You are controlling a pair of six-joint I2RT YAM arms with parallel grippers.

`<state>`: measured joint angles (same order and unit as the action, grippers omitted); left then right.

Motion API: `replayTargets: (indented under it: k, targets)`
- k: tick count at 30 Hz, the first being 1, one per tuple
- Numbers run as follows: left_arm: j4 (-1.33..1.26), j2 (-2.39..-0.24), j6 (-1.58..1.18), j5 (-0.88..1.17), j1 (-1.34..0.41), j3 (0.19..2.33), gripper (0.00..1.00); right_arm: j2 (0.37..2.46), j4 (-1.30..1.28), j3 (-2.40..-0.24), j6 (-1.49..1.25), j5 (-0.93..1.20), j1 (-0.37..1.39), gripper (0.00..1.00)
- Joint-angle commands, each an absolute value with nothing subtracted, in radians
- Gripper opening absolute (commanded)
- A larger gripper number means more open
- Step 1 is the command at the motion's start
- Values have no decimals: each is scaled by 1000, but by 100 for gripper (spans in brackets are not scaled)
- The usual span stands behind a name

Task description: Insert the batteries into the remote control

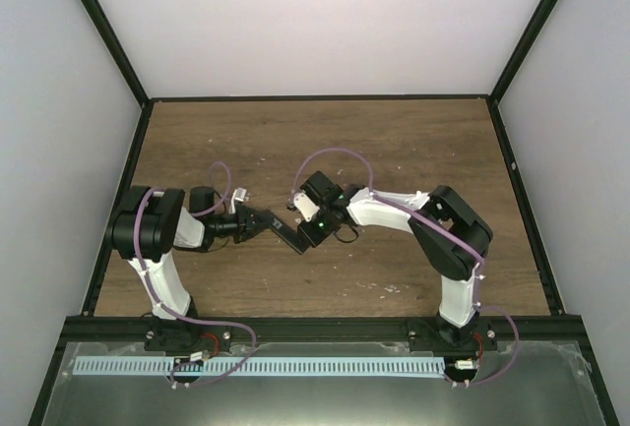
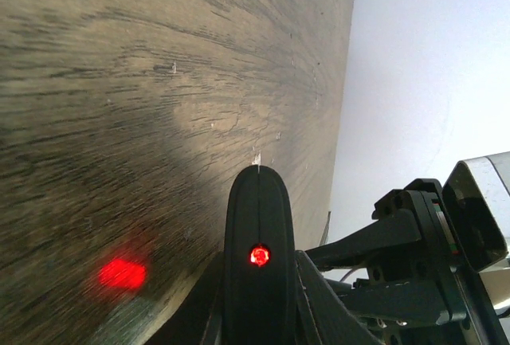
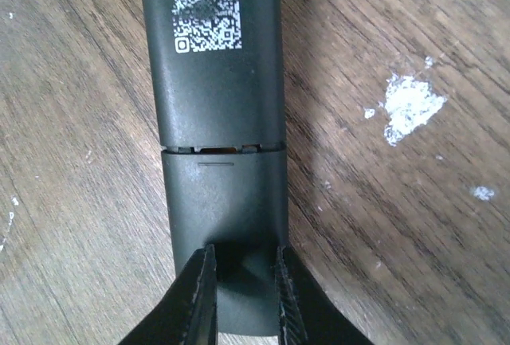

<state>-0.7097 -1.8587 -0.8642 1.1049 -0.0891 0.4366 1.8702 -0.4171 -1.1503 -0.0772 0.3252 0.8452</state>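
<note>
The remote control (image 1: 286, 231) is a slim black bar held off the table between the two arms. My left gripper (image 1: 252, 221) is shut on one end of it. In the left wrist view the remote (image 2: 259, 225) shows end-on with a lit red LED, my fingers (image 2: 319, 297) on both sides. My right gripper (image 1: 313, 223) is over the other end. In the right wrist view the remote's back (image 3: 217, 82) carries a QR code, and its battery cover (image 3: 225, 201) shows a thin gap at the seam. My right gripper (image 3: 243, 297) has its jaws a little apart over the cover's end. No batteries are in view.
The wooden table (image 1: 394, 151) is enclosed by white walls and a black frame. A white paint-like spot (image 3: 410, 102) marks the wood right of the remote. A red glow (image 2: 121, 273) from the LED falls on the table. The right arm (image 2: 422, 233) shows in the left wrist view.
</note>
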Motion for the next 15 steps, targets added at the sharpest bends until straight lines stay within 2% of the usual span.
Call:
replayTargets:
  k: [1,15]
  targets:
    - [-730,-1880,-848,1112,-101,438,0,1949,-372,-1149,-47,334,838,14]
    - [-760,-1887,-863,1121,-103,434,0,2007,-336,-1138,-23,433,808,12]
